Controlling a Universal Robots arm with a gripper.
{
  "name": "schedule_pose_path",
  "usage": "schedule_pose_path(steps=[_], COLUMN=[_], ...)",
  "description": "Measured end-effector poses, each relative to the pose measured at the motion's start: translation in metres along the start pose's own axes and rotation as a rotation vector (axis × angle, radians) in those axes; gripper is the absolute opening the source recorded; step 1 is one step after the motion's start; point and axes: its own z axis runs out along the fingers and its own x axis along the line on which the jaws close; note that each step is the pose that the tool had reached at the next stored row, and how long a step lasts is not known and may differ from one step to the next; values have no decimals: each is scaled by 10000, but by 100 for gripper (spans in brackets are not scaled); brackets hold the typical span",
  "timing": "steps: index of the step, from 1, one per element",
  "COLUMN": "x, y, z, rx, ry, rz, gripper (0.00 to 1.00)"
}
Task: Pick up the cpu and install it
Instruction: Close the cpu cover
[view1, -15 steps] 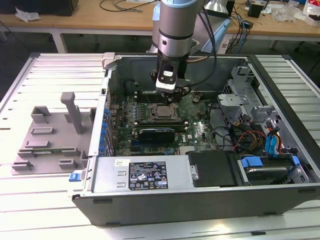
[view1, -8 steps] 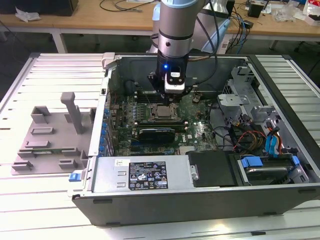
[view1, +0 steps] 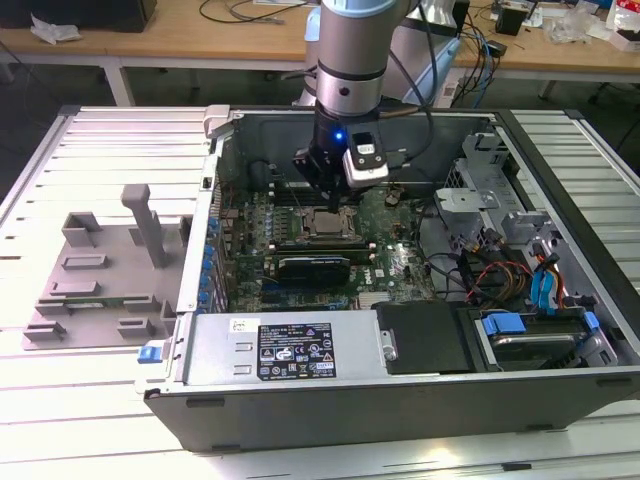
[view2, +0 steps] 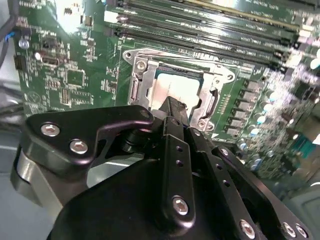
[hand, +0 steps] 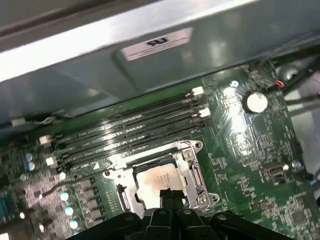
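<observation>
The cpu (view1: 328, 222) is a small square chip with a pale silvery top. It lies flat inside the metal-framed socket (hand: 192, 175) on the green motherboard (view1: 400, 265) of the open computer case. In both wrist views the cpu (view2: 170, 85) (hand: 156, 177) sits level in the socket frame. My gripper (view1: 328, 205) hangs straight over it, its two black fingers pressed together. The gripper's tips (view2: 172, 106) (hand: 171, 192) stand at one edge of the chip and hide part of it. Nothing is held between the fingers.
Several black memory slots (hand: 130, 125) run beside the socket. A long black module (view1: 315, 265) lies in front of it. The power supply (view1: 280, 345), drive bays with cables (view1: 530, 320) and case walls (view1: 200, 230) ring the board. A grey plastic tray (view1: 100, 270) stands outside on the exterior view's left.
</observation>
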Motion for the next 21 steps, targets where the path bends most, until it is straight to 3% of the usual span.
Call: schedule_pose_path(steps=[5, 11, 13, 16, 19, 21], x=[0, 0, 0, 0, 5, 57], y=[0, 0, 0, 0, -2, -17], z=[8, 13, 16, 22, 23, 32], rx=[48, 94, 115, 163, 164, 164], ry=[-10, -20, -25, -36, -37, -37], rz=[-1913, -3188, -3803, -5296, -5314, -5304], gripper=[11, 11, 11, 11, 11, 11])
